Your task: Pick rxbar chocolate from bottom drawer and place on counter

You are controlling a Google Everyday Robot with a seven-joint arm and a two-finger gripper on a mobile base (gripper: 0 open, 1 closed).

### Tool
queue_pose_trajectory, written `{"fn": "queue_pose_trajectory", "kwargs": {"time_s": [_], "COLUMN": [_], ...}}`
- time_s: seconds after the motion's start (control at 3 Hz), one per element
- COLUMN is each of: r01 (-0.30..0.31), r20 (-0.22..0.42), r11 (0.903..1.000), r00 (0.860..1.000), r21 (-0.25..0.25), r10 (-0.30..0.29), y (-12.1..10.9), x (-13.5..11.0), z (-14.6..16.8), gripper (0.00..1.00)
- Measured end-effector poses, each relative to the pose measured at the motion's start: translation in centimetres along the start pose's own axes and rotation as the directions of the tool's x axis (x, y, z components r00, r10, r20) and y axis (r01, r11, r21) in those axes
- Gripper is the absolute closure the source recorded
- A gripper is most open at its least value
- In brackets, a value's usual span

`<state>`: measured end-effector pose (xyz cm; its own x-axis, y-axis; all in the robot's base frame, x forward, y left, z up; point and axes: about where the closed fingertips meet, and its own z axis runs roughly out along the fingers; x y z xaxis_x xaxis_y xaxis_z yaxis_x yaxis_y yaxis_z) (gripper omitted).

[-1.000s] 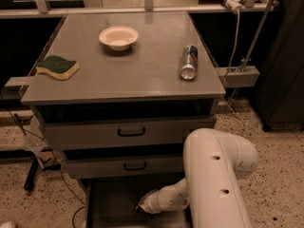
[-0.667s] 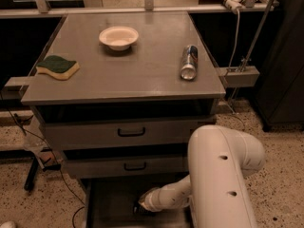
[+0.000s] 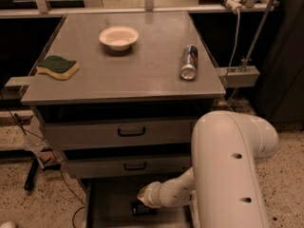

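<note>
Count on the table (image 3: 142, 77): 1 bowl (image 3: 118, 37), 1 sponge (image 3: 58, 66), 1 can (image 3: 189, 62).
- Bowl: white, upright, toward 12 o'clock from the table's centre.
- Sponge: green over yellow, lying flat toward 9 o'clock, near the left edge.
- Can: on its side toward 3 o'clock, one end facing the front edge. All three stand well apart.

Drawers: 3.
- Top drawer (image 3: 85, 133) and middle drawer (image 3: 95, 167): both shut, 1 black handle each.
- Bottom drawer (image 3: 107, 205): pulled out, with a dark flat floor showing.

Rxbar chocolate (image 3: 142, 209): 1, black with pale print, lying flat on the bottom drawer's floor, roughly mid-width (only part of it shows under the arm's tip).

Arm (image 3: 232, 175): 1, white. The large shoulder segment fills the lower right, and the forearm reaches toward 9 o'clock into the open drawer.

Pincer (image 3: 144, 199): 1, down inside the bottom drawer, directly above the bar at its 12 o'clock side. I cannot tell whether it is apart, together, or touching the bar.
</note>
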<state>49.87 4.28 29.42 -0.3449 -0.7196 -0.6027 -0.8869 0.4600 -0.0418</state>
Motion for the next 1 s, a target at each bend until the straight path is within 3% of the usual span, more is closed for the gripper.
{"fn": "queue_pose_trajectory", "kwargs": {"time_s": [0.33, 1.0], "r01": [0.006, 0.006], "r20": [-0.001, -0.001], "r11": [1.0000, 1.0000], "r00": [1.000, 1.000], "r21": [0.002, 0.002], "r10": [-0.006, -0.006], "y": [0.03, 0.03], "x": [-0.25, -0.25], "z": [-0.63, -0.62], "gripper": [1.00, 0.57]}}
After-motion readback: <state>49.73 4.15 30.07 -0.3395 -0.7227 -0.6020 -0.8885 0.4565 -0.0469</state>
